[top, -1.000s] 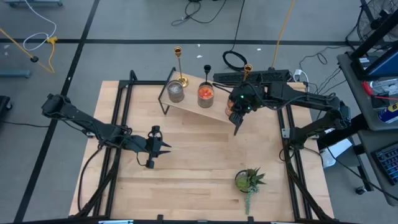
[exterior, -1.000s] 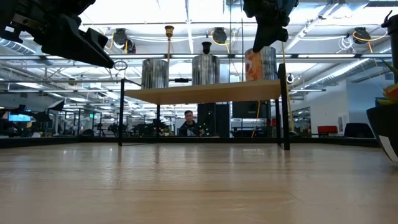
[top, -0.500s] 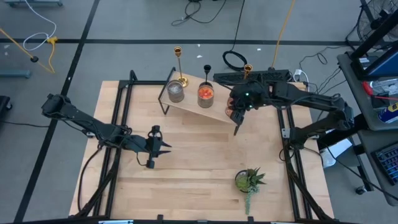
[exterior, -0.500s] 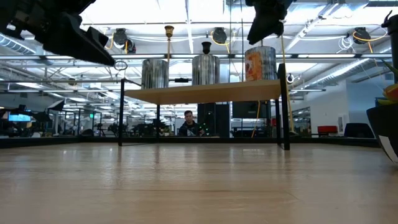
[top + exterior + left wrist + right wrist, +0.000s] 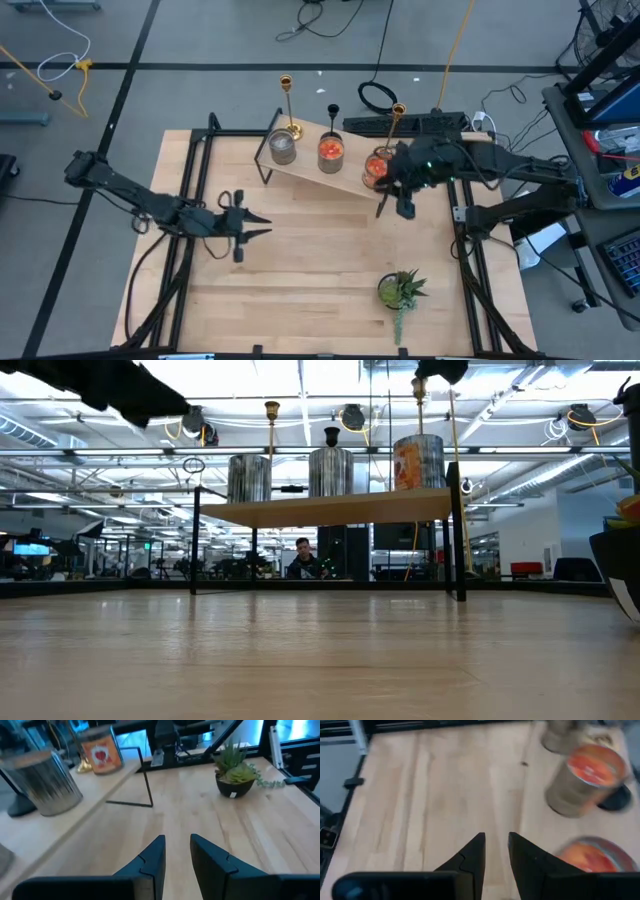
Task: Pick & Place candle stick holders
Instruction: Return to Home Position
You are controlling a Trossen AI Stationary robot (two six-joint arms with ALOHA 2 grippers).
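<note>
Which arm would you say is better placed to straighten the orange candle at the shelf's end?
The right: its claw hangs just beside that orange candle, while the left claw sits far across the table.

Three cups are recorded in a row on the shelf at the far side of the table: a grey cup, a middle orange cup and a right orange cup. Behind them stand a left gold candlestick, a black candlestick and a right gold candlestick. The right gripper is held just in front of the shelf's right end, and the left gripper over the table's left middle, well apart from the plant.
</note>
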